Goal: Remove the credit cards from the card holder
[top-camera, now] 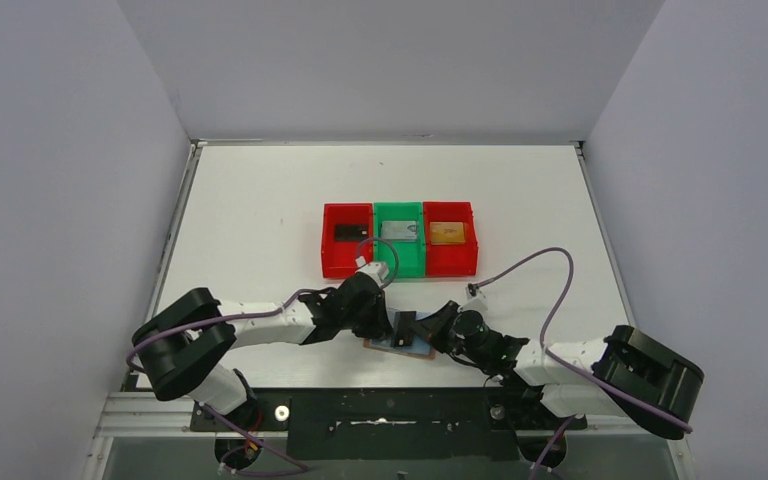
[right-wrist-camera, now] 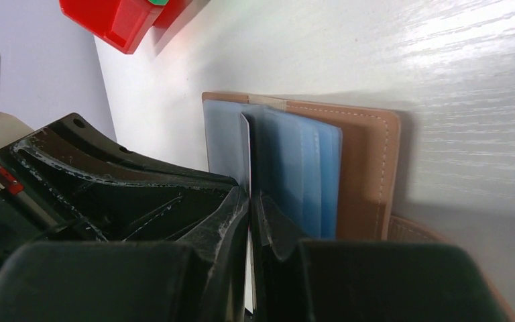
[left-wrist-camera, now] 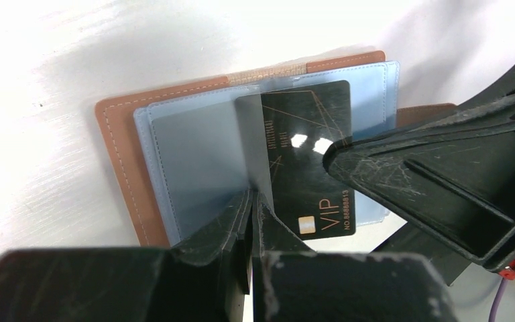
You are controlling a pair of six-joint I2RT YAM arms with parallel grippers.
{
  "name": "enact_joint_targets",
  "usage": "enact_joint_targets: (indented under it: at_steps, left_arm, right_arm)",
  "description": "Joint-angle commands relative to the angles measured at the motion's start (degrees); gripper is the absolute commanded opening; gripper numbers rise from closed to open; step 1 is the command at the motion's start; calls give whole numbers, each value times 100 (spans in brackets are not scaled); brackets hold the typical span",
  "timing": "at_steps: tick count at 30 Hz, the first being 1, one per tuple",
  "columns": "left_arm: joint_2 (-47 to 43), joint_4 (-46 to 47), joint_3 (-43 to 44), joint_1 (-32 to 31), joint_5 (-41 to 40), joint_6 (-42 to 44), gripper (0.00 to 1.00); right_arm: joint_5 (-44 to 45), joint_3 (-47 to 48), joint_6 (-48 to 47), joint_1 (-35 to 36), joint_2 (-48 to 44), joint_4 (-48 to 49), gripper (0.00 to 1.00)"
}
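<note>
Looking mostly done: resting in the green bin (top-camera: 410, 266), a silver-grey card (top-camera: 398, 230); sitting in the red bins (top-camera: 340, 264) touching its either side, a dark card (top-camera: 347, 231) and a gold-orange card (top-camera: 448, 233). Lying open on the green bin's near side: the card holder (left-wrist-camera: 117, 168), holding one black card (left-wrist-camera: 308, 154), seemingly partly out. Pinching a pale pocket leaf (left-wrist-camera: 245, 141) with the left gripper (left-wrist-camera: 253, 198), pressed together; apparently clamping the black card's edge with the right gripper (right-wrist-camera: 249, 198), likewise closed. Risking dragging the card holder along.

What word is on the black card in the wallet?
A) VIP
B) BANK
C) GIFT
A: the card standing up in the wallet has VIP printed in gold near its lower end.
</note>
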Motion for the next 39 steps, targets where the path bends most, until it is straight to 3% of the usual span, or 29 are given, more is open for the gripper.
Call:
enact_joint_targets:
  at_steps: [1,11,23,31,39]
  left_arm:
    - [-54,-655,-218,-11,-477,-16,1]
    - [-295,-724,-472,-14,-747,-556,1]
    - [-1308,-1348,-676,-84,-1330,-979,1]
    - [-2036,-1797,-590,-85,-1725,-931,14]
    - [-2432,-2457,-172,130,-2029,-364,30]
  right_arm:
    - [316,-85,-198,-39,-438,-455,0]
    - [604,7,-407,-70,-1354,-1492,0]
    - [36,967,-1439,-79,-616,-1487,0]
    - [-48,1500,-2101,-81,-546,-1716,0]
    - [209,1672,-2389,-70,-751,-1966,0]
